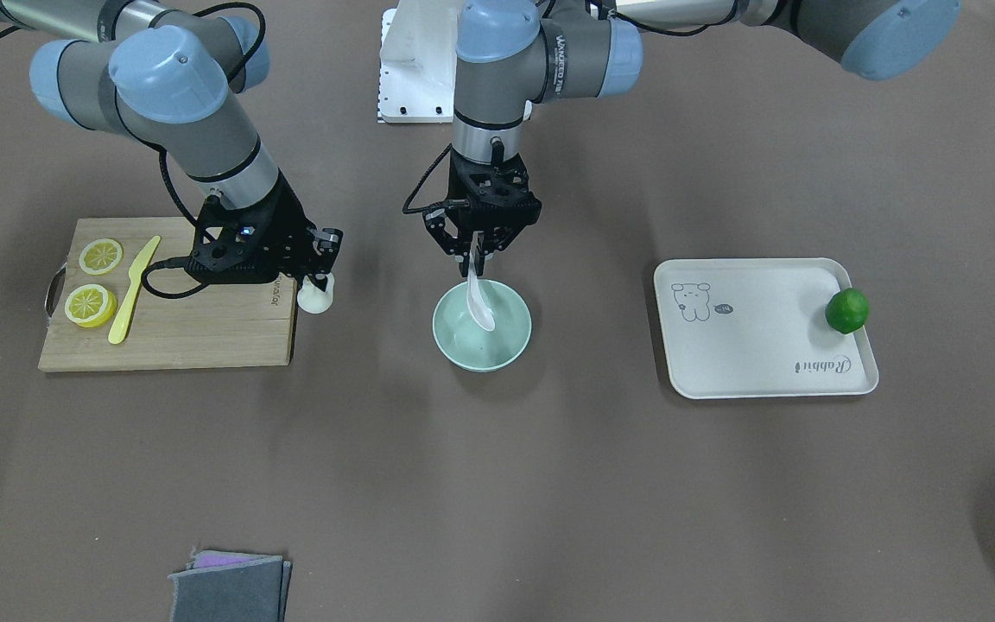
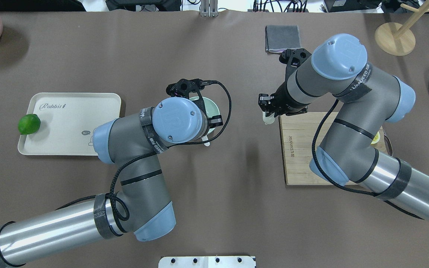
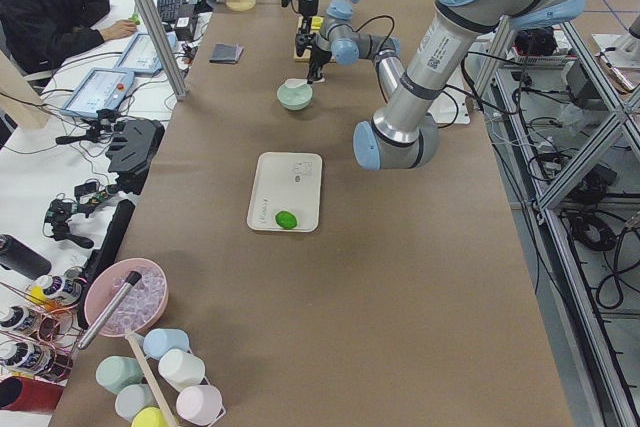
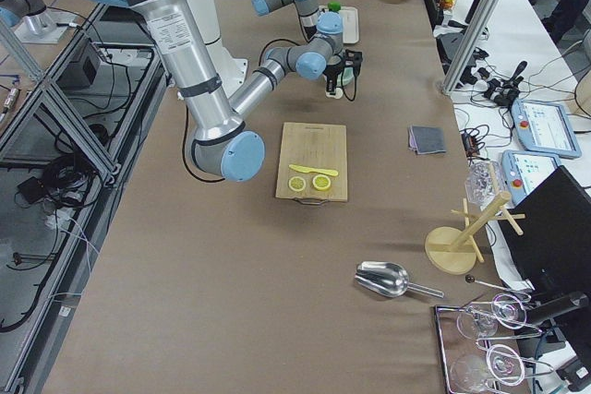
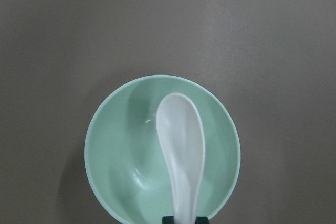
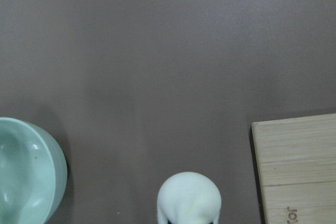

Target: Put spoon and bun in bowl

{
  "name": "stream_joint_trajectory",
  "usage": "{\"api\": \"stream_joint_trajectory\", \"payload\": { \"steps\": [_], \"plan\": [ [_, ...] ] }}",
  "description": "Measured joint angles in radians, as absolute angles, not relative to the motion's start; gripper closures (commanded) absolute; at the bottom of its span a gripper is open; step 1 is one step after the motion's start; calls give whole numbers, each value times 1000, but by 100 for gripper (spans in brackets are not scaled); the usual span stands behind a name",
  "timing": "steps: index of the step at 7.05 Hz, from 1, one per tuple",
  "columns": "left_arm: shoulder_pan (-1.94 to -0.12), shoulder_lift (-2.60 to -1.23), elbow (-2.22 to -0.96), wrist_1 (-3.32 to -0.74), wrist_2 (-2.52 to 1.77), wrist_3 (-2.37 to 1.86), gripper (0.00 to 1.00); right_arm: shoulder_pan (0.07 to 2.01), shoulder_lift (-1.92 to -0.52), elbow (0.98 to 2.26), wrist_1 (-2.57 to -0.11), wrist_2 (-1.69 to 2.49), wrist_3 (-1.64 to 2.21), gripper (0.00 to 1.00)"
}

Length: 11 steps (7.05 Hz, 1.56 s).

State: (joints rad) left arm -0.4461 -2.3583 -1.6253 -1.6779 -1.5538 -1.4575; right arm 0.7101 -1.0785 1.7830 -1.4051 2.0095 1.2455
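1. Left jaws clamped on the spoon handle; scoop hangs inside the bowl, mid-tabletop.
2. Right jaws clamped on the bun; bun between bowl and cutting board, just beside the board's corner.

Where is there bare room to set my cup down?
Bare: the brown tabletop between the pale mint-green bowl and the white rectangular tray, and the wide strip on the operators' side beside the folded grey cloth. Crowded: between the wooden cutting board and the bowl, where the right gripper holds the round white bun.
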Motion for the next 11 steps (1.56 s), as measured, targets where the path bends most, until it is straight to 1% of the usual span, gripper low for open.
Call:
{"api": "stream_joint_trajectory", "payload": {
  "steps": [1, 2, 3, 6, 7, 8, 9, 11],
  "plan": [
    [-448, -2359, -1617, -1680, -1540, -1456, 100, 710, -1078, 1783, -1405, 2009, 1246, 100],
    [-449, -2359, -1610, -1683, -1527, -1455, 22, 711, -1077, 1782, -1404, 2008, 1245, 100],
    [-449, -2359, -1604, -1685, -1521, -1454, 3, 714, -1076, 1779, -1404, 2008, 1245, 100],
    [-457, -2361, -1588, -1709, -1482, -1458, 3, 719, -1051, 1762, -1404, 2008, 1245, 100],
    [-482, -2360, -1591, -1709, -1493, -1449, 3, 717, -1020, 1742, -1405, 2008, 1252, 100],
    [-534, -2351, -1605, -1704, -1538, -1403, 2, 712, -960, 1693, -1404, 2006, 1272, 100],
    [-601, -2308, -1647, -1700, -1598, -1299, 2, 699, -887, 1625, -1402, 1993, 1291, 100],
    [-729, -2122, -1784, -1702, -1666, -1046, 2, 672, -760, 1487, -1375, 1949, 1300, 100]
  ]
}}
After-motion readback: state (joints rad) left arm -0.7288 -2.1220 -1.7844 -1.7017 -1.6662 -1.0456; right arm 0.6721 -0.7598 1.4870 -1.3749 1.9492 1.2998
